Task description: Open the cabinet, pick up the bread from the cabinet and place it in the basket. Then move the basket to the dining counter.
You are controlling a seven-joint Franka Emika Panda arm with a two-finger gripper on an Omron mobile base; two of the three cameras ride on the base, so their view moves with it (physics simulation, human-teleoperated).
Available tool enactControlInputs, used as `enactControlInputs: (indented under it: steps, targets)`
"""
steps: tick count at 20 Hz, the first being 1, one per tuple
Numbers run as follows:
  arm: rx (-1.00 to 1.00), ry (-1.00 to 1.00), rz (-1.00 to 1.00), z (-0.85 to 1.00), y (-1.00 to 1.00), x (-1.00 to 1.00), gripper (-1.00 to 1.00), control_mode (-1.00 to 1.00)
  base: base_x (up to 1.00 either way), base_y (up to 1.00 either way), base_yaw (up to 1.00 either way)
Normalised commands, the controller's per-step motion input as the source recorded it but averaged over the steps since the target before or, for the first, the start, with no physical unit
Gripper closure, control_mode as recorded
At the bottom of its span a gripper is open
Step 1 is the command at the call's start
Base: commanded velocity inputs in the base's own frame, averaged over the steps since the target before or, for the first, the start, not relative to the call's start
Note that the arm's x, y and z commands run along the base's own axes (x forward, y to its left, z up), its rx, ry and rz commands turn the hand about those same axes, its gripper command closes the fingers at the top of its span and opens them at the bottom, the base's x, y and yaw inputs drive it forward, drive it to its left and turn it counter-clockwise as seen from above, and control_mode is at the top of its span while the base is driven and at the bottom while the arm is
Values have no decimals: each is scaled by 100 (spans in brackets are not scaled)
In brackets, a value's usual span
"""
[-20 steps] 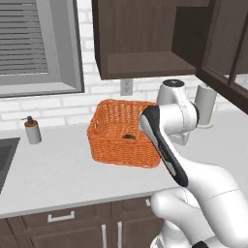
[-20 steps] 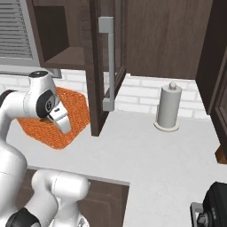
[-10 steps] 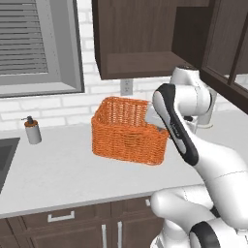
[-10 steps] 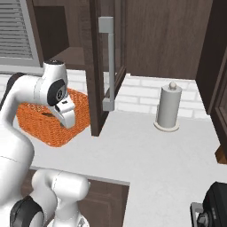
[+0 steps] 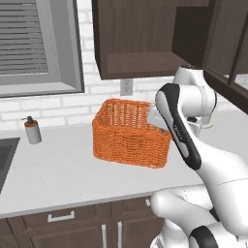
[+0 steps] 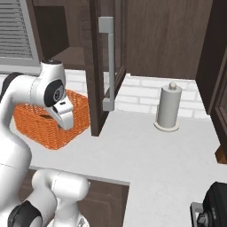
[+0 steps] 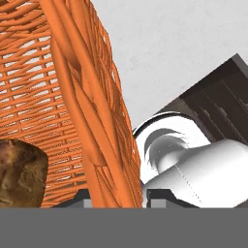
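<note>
- Jaws (image 7: 116, 196) straddle the basket (image 5: 130, 133) wall, one tip inside and one outside, clenched on the woven rim at the basket's 3 o'clock side.
- Bread (image 7: 19, 172) lies inside the basket, on the bottom near the gripped wall.
- Basket appears tilted, with its gripped side raised off the worktop (image 5: 58, 169), below the open cabinet (image 5: 140, 38).
- Handling judgement: wicker is light and fairly stiff but flexes; a one-sided hold will let it tilt.
- Keep the rim pinched deep and carry slowly, or the loose bread may roll.
- Dining counter cannot be located.
</note>
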Motion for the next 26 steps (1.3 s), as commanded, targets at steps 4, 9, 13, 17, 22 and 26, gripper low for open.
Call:
enactControlInputs:
  steps: [4,9,13,17,22,26]
  targets:
    - [1,-5,0,0,0,-23,100,-100,0,0,0]
    - [1,-2,1,0,0,-11,100,-100,0,0,0]
    - [0,0,0,0,0,0,100,-100,0,0,0]
    - [0,0,0,0,0,0,100,-100,0,0,0]
    - [0,0,0,-1,3,0,100,-100,0,0,0]
    - [0,-1,0,0,3,0,100,100,-2,10,0]
